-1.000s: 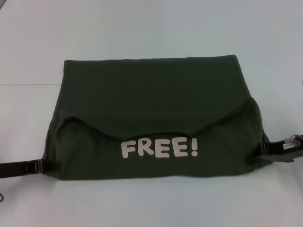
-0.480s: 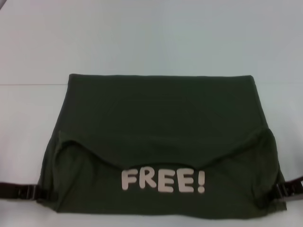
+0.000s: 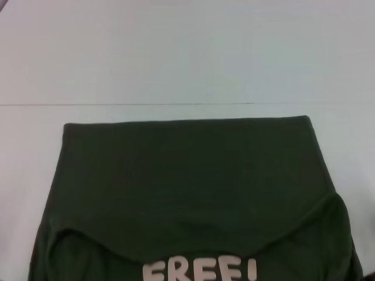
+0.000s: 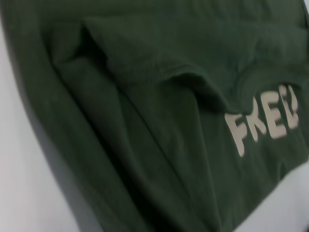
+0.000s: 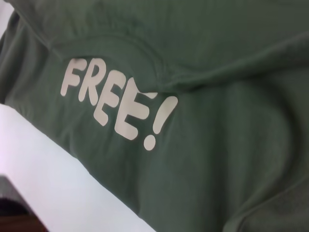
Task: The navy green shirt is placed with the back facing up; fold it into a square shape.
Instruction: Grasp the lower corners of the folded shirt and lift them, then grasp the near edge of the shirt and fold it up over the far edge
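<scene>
The navy green shirt lies on the pale tabletop, spread across its near middle and running off the near edge of the head view. It is already partly folded: the far side is a straight, clean fold line, and an upper layer has been laid toward the near edge, ending in a curved hem. Below that hem pale lettering shows, read in the right wrist view as "FREE!", so a printed face is turned up on the near part.

Judging by this, one lengthwise fold looks done, giving a wide rectangle with sloping sides rather than a square. The two sides would likely need to be brought in, and perhaps one more fold across, before the shape is square. The left wrist view shows loose ridges and a bunched flap along that side, which may want smoothing.

The wrist views show mostly cloth and a strip of tabletop, and both hands most likely grip the shirt.
</scene>
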Robot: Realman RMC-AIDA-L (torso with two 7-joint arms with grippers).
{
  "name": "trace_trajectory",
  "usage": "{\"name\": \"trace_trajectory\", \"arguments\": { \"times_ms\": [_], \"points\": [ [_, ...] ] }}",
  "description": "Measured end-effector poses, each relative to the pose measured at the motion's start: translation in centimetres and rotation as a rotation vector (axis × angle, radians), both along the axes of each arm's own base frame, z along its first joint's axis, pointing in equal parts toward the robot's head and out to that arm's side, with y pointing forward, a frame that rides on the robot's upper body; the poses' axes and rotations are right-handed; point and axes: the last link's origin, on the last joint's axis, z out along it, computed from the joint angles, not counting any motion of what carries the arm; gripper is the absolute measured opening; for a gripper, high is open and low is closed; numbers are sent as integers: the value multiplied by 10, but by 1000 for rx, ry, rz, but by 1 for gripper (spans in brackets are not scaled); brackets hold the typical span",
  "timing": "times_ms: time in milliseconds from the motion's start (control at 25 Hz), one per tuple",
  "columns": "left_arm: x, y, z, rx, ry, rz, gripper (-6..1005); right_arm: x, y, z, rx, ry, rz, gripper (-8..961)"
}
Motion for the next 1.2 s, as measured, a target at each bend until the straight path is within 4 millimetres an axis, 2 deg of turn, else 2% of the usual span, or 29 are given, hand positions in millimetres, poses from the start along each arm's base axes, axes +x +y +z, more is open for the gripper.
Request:
{"name": "trace_trajectory", "arguments": {
  "times_ms": [400, 680, 840, 1000, 1200],
  "points": [
    [5, -26, 3, -191, -30, 5, 38, 1, -24, -16, -166, 4, 77, 52],
    [10, -27, 4, -210, -53, -10, 38, 1, -27, -18, -180, 7, 86, 52],
    [14, -19, 6, -157, -90, -32, 39, 0, -21, -12, -116, 54, 75, 53],
    [18, -6, 11, -25, -154, -31, 39, 2, -10, 6, 25, 125, 35, 53],
    [13, 9, 24, 180, -205, 21, 40, 3, 1, 21, 176, 200, -14, 52]
  ]
}}
